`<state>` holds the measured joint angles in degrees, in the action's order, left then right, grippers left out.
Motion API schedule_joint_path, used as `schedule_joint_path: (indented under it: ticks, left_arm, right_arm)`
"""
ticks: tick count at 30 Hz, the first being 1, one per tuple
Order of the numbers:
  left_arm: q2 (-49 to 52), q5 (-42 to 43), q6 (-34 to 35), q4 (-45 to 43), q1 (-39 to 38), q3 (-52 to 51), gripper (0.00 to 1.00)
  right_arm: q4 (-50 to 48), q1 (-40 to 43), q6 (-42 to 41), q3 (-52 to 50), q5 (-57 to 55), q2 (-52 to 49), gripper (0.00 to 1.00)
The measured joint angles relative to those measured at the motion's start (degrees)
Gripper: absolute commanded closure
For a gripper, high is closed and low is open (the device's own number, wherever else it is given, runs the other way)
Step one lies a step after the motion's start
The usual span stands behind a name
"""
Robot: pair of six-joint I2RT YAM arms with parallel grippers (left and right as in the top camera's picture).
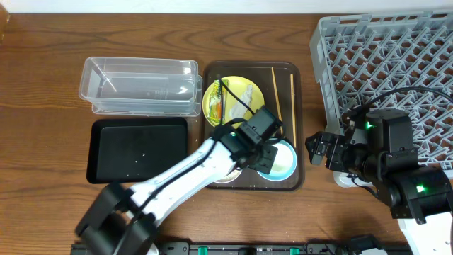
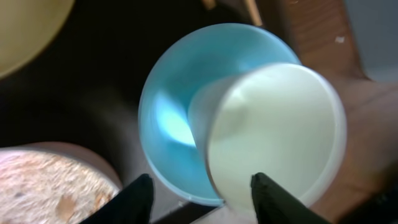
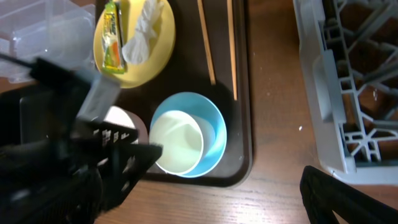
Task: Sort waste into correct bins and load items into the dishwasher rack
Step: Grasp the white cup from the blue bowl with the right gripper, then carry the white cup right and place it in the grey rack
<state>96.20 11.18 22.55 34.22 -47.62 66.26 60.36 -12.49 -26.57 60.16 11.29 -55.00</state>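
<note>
The light blue bowl [image 1: 283, 160] sits at the front right of the brown serving tray [image 1: 297, 78], with a white cup-like bowl [image 2: 273, 130] tilted inside it. My left gripper [image 2: 202, 193] is open just above their near rims and holds nothing. A round bowl of rice-like scraps [image 2: 43, 186] lies just left of it. The yellow plate [image 3: 134, 40] carries the green-and-yellow wrapper [image 3: 112, 37] and a crumpled white scrap [image 3: 143, 31]. Two chopsticks [image 3: 206, 43] lie beside it. My right gripper [image 1: 322, 150] is open and empty between the tray and the grey rack [image 1: 389, 71].
The clear tub [image 1: 141, 85] stands at the back left, with the black tray [image 1: 138, 150] in front of it. My left arm reaches diagonally from the front left over the serving tray. The rack fills the right side, close to my right arm.
</note>
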Motion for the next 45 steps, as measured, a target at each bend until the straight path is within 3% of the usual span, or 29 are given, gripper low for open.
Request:
schedule_joint_path:
  ticks: [2, 4, 5, 12, 17, 21, 27, 34, 39, 42, 44, 45]
  left_arm:
    - [1.4, 0.0, 0.7, -0.9, 0.0, 0.0, 0.70]
    - [2.3, 0.0, 1.8, -1.1, 0.0, 0.0, 0.92]
    - [2.3, 0.0, 1.9, -1.1, 0.0, 0.0, 0.94]
    - [-0.9, 0.3, 3.1, 0.4, 0.8, 0.0, 0.94]
    - [-12.3, 3.0, 3.1, 3.7, 5.5, 0.2, 0.94]
    - [-19.5, 14.5, 1.3, 5.7, 14.9, 0.5, 0.94]
    - [-22.0, 43.3, -4.2, 5.9, 30.5, 0.5, 0.94]
    - [-21.9, 66.1, -7.0, 5.2, 36.0, 0.5, 0.94]
    - [-21.9, 72.1, -7.6, 5.0, 36.0, 0.5, 0.94]
    - [-21.9, 73.8, -7.6, 5.0, 36.0, 0.5, 0.94]
    - [-21.9, 74.2, -7.7, 5.0, 36.0, 0.5, 0.94]
    - [-21.9, 74.2, -7.7, 5.0, 36.0, 0.5, 0.94]
  right_arm:
    - [0.2, 0.0, 0.0, 0.0, 0.0, 0.0, 0.01]
    - [0.2, 0.0, 0.0, 0.0, 0.0, 0.0, 0.01]
    - [0.2, 0.0, 0.0, 0.0, 0.0, 0.0, 0.01]
    - [-0.3, 0.0, 0.1, 0.0, 0.0, 0.0, 0.01]
    - [-4.2, 0.0, 3.5, 0.0, 1.8, 0.0, 0.01]
    - [-10.9, 0.0, 10.1, 0.0, 10.7, 0.0, 0.01]
    - [-21.2, 0.0, 20.0, 0.1, 32.0, 0.0, 0.01]
    - [-28.2, -2.1, 23.8, 0.1, 47.3, -0.5, 0.07]
    - [-31.6, -7.2, 24.3, 0.1, 48.9, -3.0, 0.10]
    - [-33.8, -9.2, 24.1, 0.1, 48.7, -4.9, 0.20]
    - [-34.9, -9.6, 23.8, 0.1, 49.0, -5.8, 0.20]
    - [-35.7, -9.6, 23.6, 0.1, 49.1, -6.1, 0.14]
